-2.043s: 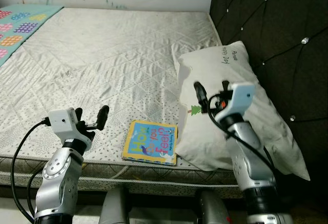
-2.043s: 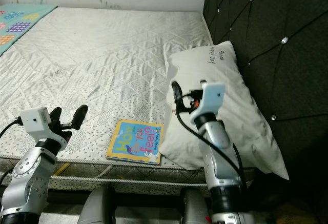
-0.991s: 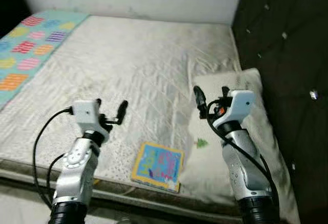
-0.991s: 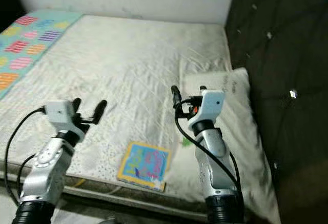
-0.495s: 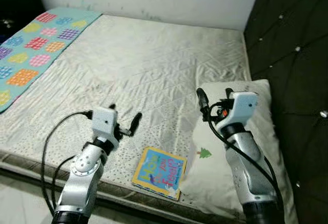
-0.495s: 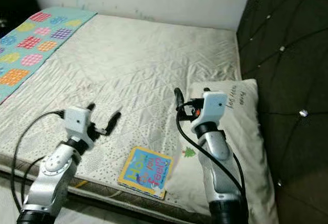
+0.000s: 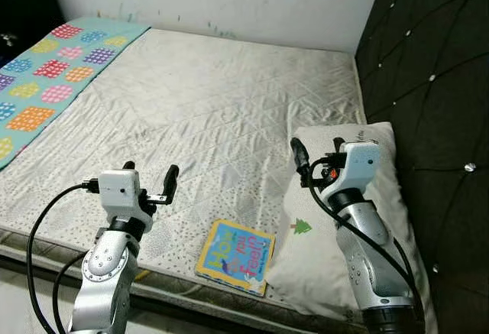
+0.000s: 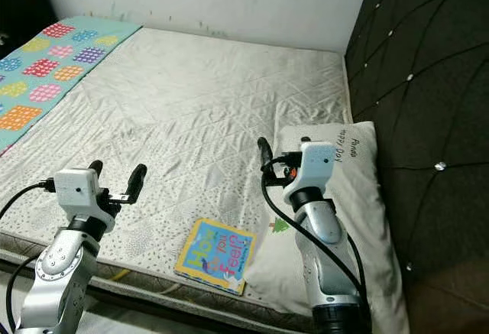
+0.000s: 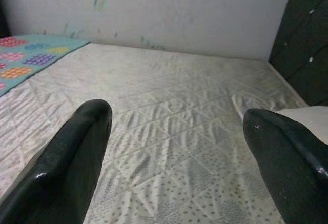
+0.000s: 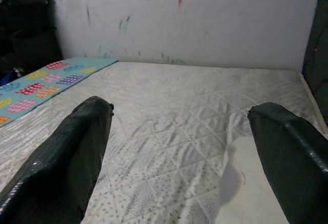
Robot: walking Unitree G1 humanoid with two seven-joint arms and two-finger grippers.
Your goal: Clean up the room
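Two grippers are raised above the near edge of the bed (image 7: 206, 105), both empty. We see the left gripper (image 7: 150, 182) over the dotted front strip of the mattress, its fingers (image 9: 72, 167) spread wide apart; the right gripper (image 7: 315, 153) hangs over the inner edge of the pillow (image 7: 382, 196), fingers (image 10: 66, 162) likewise well apart. We note no containers anywhere on the bed.

A colourful picture book (image 7: 234, 256) lies flat near the front edge of the mattress, between the two arms, its right side just beside the pillow's lower corner; we cannot tell whether they touch. The pillow rests along the dark tufted headboard (image 7: 435, 66) on the robot's right. A teal patterned blanket (image 7: 46, 74) covers the far left side of the bed.

From the head views we get the book; both wrist views look past it, along the quilted mattress to a scuffed white wall (image 10: 195, 19), and the right wrist view catches the pillow's edge.
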